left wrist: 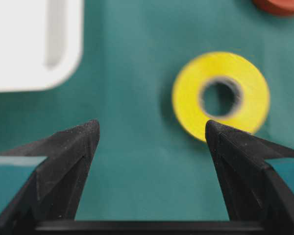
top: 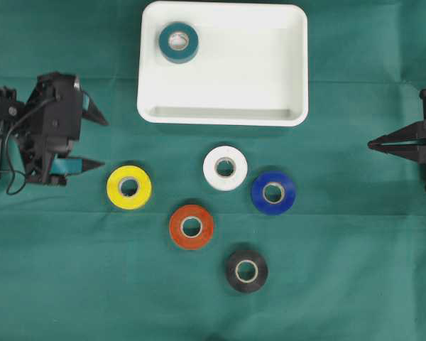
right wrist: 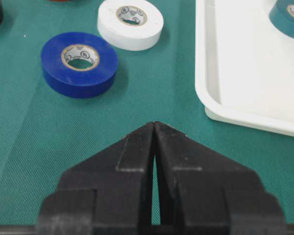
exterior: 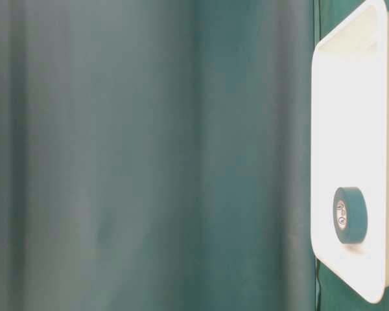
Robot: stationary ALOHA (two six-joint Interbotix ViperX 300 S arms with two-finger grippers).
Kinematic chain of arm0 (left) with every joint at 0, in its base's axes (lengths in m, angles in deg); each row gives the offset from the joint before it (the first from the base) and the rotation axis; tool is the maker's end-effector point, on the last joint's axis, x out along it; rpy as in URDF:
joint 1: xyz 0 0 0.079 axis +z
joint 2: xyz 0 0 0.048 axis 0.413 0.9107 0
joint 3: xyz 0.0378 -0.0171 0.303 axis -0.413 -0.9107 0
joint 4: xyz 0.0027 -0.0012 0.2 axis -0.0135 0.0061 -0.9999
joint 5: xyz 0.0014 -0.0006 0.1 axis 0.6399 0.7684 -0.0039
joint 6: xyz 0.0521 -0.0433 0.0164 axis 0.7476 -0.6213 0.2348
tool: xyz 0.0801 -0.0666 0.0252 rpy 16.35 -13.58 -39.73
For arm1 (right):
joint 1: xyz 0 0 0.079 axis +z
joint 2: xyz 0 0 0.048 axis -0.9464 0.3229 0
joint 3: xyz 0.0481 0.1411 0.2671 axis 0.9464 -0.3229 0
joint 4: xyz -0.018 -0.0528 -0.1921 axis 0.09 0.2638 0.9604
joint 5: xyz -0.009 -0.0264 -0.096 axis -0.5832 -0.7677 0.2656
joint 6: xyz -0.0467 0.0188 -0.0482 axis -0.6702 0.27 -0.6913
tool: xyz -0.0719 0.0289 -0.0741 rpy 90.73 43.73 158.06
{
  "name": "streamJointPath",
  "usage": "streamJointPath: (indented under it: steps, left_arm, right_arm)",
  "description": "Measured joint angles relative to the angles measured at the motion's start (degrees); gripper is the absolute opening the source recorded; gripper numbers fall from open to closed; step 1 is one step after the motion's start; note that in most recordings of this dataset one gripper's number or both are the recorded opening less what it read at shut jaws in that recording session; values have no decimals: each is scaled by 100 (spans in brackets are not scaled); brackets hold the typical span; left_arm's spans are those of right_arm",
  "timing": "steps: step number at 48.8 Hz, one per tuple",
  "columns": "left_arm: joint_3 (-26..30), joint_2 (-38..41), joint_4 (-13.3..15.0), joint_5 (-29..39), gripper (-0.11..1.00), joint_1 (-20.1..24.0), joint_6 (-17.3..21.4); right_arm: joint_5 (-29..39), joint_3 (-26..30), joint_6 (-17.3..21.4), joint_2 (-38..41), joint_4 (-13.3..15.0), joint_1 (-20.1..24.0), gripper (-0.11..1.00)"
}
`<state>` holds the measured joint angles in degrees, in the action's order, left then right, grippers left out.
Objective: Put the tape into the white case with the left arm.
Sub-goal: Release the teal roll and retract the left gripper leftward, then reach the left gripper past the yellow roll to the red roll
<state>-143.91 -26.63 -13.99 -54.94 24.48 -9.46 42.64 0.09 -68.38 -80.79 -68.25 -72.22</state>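
1. The yellow tape roll (top: 128, 187) lies flat on the green worktop (top: 341, 284), hole up, just to the right of the left arm's fingers (top: 101, 164) in the overhead view and nearest to them of the five loose rolls. As a ring it has no long axis, so any approach angle across its rim would serve.
2. In the left wrist view the yellow tape roll (left wrist: 220, 95) sits beyond the fingertips and off to the right, partly behind the right-hand fingertip, not centred in the gap. I judge the left gripper (left wrist: 152, 128) needs to shift right and reach forward before closing.
3. The left fingers stand wide apart and hold nothing.
4. The white case (top: 223, 64) lies at the far side of the worktop, up and right of the left gripper, with a teal tape roll (top: 178, 42) already in its far-left corner.
5. The white roll (top: 225, 168), orange roll (top: 191, 226), blue roll (top: 272, 192) and black roll (top: 246, 271) lie further right, apart from one another.
6. The right gripper (right wrist: 154, 123) rests at the right edge, its fingers pressed together and empty, well apart from the yellow roll.
7. Hard to make out: the left wrist view is blurred, and the table-level view shows only the case, the teal roll and green cloth, no gripper. The orange roll is cut off at the top of the left wrist view.
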Motion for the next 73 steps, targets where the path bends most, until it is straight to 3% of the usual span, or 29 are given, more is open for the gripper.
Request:
streamJointPath:
  steps: [10,52,63,73]
  left_arm:
    - [-167,-246,9,53,86,-316,9]
    - [-290,-202,9,-299,85,-352,9]
    - [-114,193,0,-554,85,-527,18]
    - [396,914,0,-738,84,-703,18]
  right_arm:
    - [0,9,0,0,0,0,-9]
    - [0,0,0,0,0,0,-9]
    - [0,9,0,0,0,0,-9]
    - [0,0,0,0,0,0,-9]
